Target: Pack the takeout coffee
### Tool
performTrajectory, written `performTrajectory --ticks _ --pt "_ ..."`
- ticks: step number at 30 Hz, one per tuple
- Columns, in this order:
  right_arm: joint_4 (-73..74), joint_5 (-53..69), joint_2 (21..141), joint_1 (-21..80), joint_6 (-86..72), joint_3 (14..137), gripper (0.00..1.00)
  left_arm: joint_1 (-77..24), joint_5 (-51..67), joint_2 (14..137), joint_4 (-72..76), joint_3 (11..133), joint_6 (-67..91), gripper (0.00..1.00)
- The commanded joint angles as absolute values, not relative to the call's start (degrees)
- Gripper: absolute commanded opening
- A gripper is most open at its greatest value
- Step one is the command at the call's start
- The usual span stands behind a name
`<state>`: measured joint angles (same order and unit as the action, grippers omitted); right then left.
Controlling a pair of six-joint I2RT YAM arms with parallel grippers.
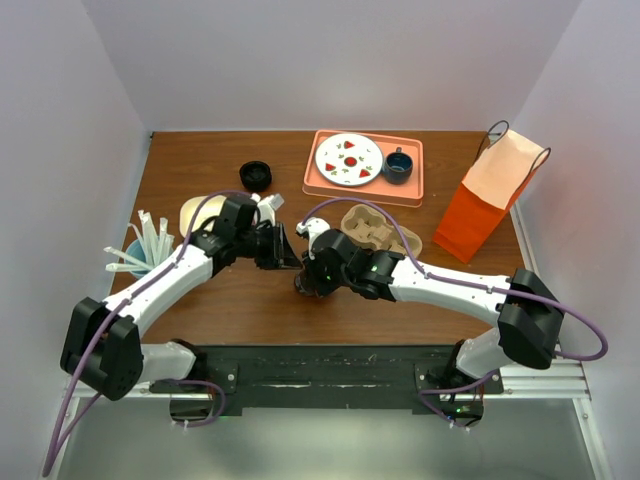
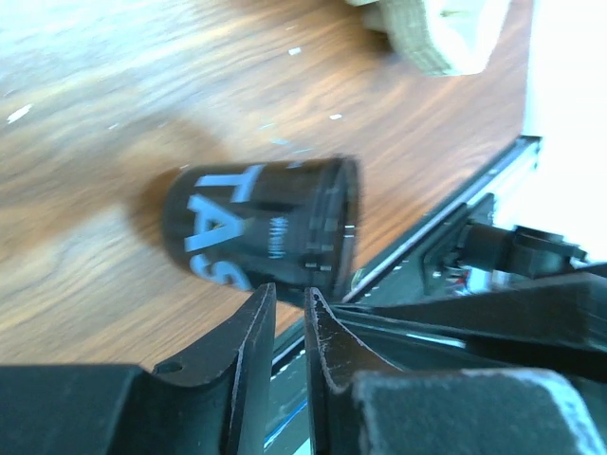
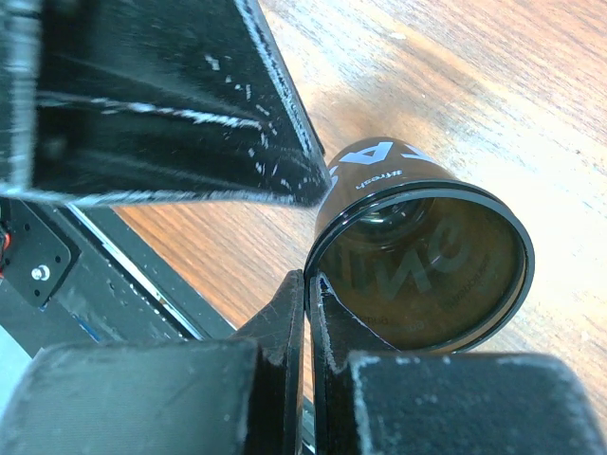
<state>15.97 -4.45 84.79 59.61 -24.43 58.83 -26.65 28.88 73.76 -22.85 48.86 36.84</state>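
Takeout coffee (image 2: 261,227) shows dark brown-black with pale blue-white lettering against the reddish-brown wood table (image 1: 200,160). At the far edge, a salmon-pink tray (image 1: 320,190), a white plate (image 1: 349,159) dotted red and green, a dark blue mug (image 1: 397,166). At the right edge, a bright orange bag (image 1: 470,220).

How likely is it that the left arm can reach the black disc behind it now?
Likely yes. The black disc lies near the left arm, with only bare table between. The left claw, now at the cup, would have to swing round first.
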Motion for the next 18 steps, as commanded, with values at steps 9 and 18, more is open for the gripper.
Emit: performTrajectory --ticks 9,18 --pt "15.12 -3.08 82.26 59.41 -24.35 59.59 0.0 -26.46 34.89 72.16 -14.42 42.89 38.93 0.24" --pt "14.77 -2.46 82.09 59.33 -24.43 59.24 0.0 -26.54 35.33 70.76 -12.48 41.75 40.25 0.24"
